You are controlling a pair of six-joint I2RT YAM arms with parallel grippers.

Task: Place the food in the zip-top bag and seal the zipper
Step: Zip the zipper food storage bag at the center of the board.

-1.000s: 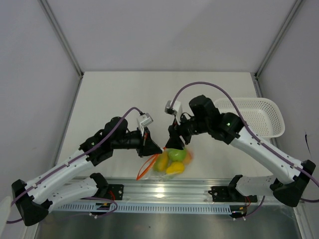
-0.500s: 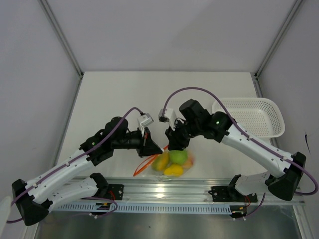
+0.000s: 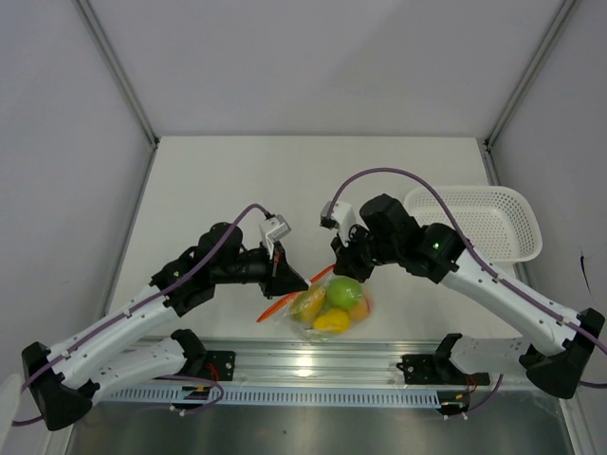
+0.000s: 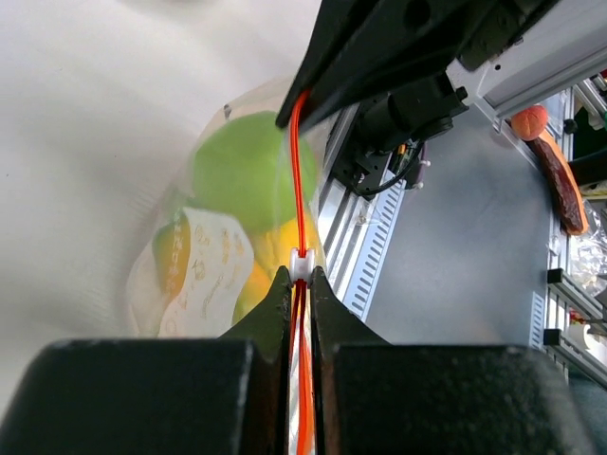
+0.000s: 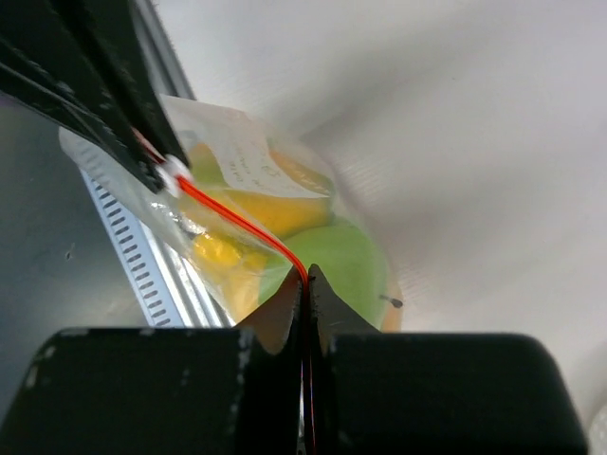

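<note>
A robotics lab cell: a white tabletop boxed in by white panel walls, with two white-and-black robot arms bolted to a silver aluminium rail at six o'clock and a white plastic mesh basket at three o'clock.

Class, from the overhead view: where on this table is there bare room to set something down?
Free: the far half of the table, from the back wall to the arms' elbows. Crowded: near centre, where the left gripper and right gripper pinch the zipper of the zip-top bag, and the right edge, taken by the white basket.
</note>
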